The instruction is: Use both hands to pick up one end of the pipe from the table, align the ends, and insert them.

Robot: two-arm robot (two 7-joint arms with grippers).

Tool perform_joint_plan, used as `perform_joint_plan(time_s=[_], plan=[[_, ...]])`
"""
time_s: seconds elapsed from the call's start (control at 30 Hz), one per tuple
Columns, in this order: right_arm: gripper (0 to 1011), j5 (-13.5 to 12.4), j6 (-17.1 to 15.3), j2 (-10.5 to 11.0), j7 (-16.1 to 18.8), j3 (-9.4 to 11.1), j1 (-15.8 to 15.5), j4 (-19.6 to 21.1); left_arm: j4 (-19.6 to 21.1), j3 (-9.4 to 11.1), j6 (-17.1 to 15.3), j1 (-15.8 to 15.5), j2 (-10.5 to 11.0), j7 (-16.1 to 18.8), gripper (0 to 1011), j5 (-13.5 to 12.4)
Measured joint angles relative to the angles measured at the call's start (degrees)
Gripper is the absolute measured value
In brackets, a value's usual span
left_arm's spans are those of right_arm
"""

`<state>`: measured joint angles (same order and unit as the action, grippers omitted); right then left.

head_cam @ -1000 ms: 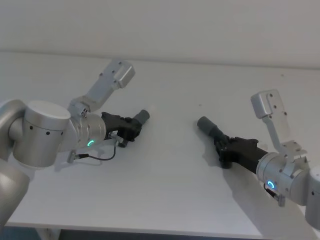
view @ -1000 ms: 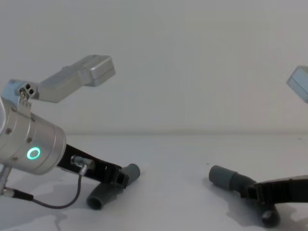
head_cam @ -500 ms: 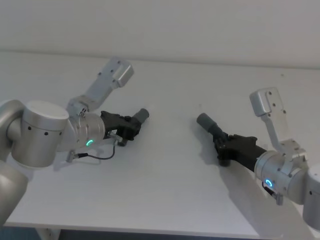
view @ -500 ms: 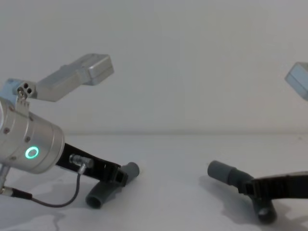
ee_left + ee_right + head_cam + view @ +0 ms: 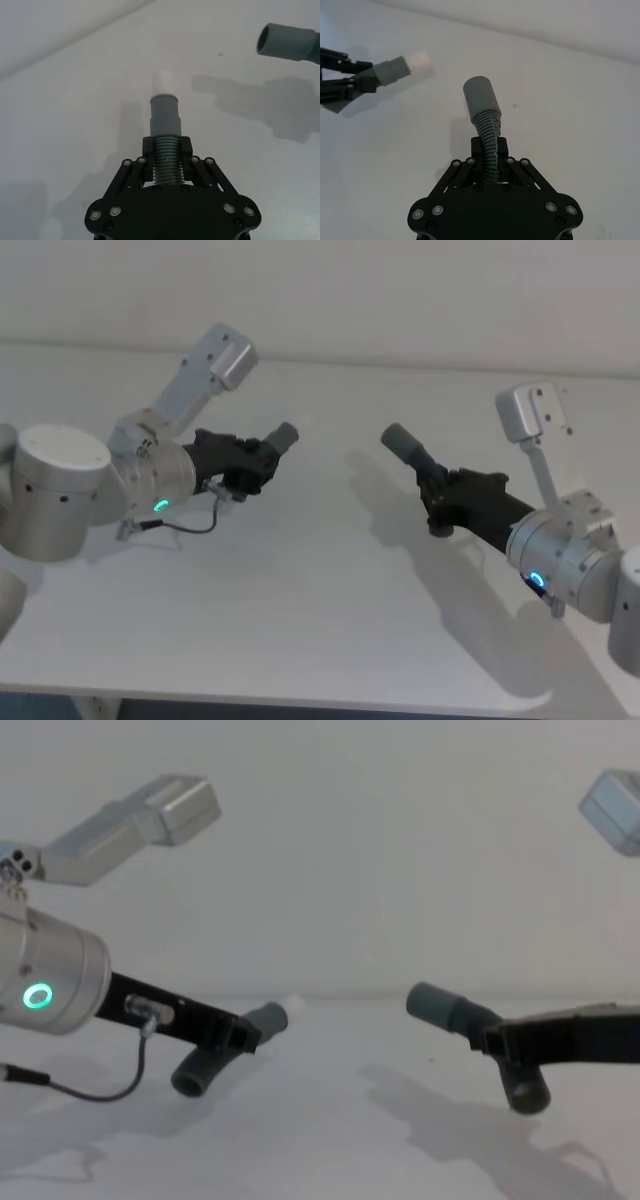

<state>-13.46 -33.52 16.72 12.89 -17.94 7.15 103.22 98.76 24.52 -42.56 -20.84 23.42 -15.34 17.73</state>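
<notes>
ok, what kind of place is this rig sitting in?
Probably a lab test bench rather than a production floor: a plain white table, a blank pale wall behind it, and the work is just the white-tipped hose piece in the left gripper and the plain hose piece in the right gripper.

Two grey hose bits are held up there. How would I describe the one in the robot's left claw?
Over the plain white table, look to the robot's left, where the black two-finger left gripper clamps the ribbed middle of a short dark-grey hose piece. Its smooth cuff ends in a narrower white tip; the hose piece in the right gripper ends in a plain grey open cuff.
</notes>
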Motion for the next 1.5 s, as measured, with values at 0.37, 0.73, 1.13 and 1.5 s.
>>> perform_joint_plan(time_s=[0.37,0.73,1.13,1.5], plan=[[159,-0.1,2.3,3.6,6.5,-1.8,2.9,-0.2,0.9,1.6,4.6,-2.4,5.1,-6.3,305,-1.9],[159,-1.4,4.3,7.9,14.4,-3.8,5.8,-1.1,2.0,3.3,7.9,-4.4,9.9,-12.1,305,-3.6],[157,-3.1,6.1,11.2,19.7,-4.8,7.0,-1.0,3.8,5.8,10.9,-6.0,15.2,-18.1,305,-5.2],[157,-4.1,6.9,12.7,21.4,-4.9,7.2,-0.7,6.2,6.8,11.9,-6.2,18.7,-20.5,305,-6.3]])
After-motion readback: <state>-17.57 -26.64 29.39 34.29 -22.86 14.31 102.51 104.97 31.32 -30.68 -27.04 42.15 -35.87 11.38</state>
